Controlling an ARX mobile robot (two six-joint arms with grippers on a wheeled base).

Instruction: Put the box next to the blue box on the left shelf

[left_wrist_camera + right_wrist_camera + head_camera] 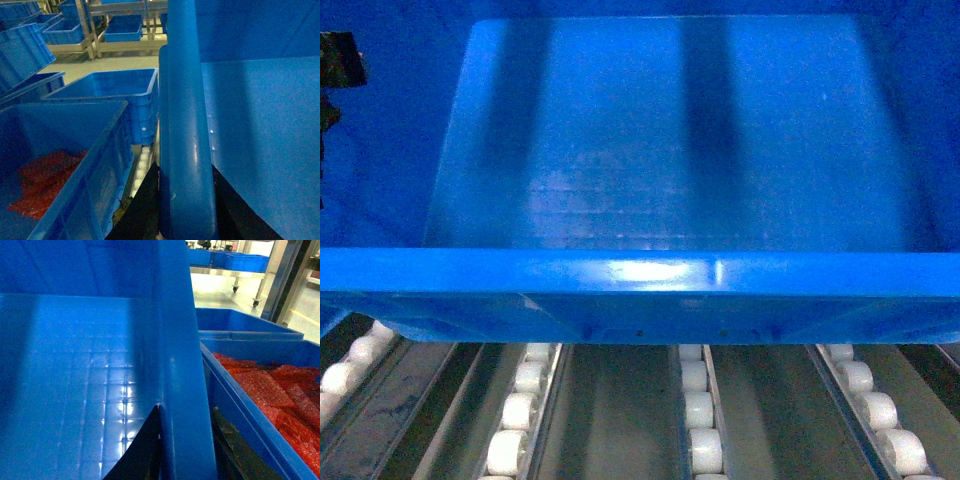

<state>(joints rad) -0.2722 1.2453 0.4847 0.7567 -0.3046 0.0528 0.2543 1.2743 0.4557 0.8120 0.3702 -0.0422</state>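
The box [670, 150] is a large bright-blue crate that fills the head view, its near rim [640, 275] above the white rollers of the left shelf [700, 420]. My left gripper [184, 164] is shut on the box's thick left rim [186, 100], one black finger [145, 210] on each side. My right gripper [185, 406] is shut on the right rim [177, 340] in the same way. A blue box [75, 165] holding red material stands close on the left, with a strip of rollers [142, 165] showing between the two.
Another blue crate [260, 390] with red material sits tight against the right rim. An empty blue crate [115, 95] stands beyond the left one. Further crates on racks [122, 30] line the background. Metal channels [620, 410] run between the roller rows.
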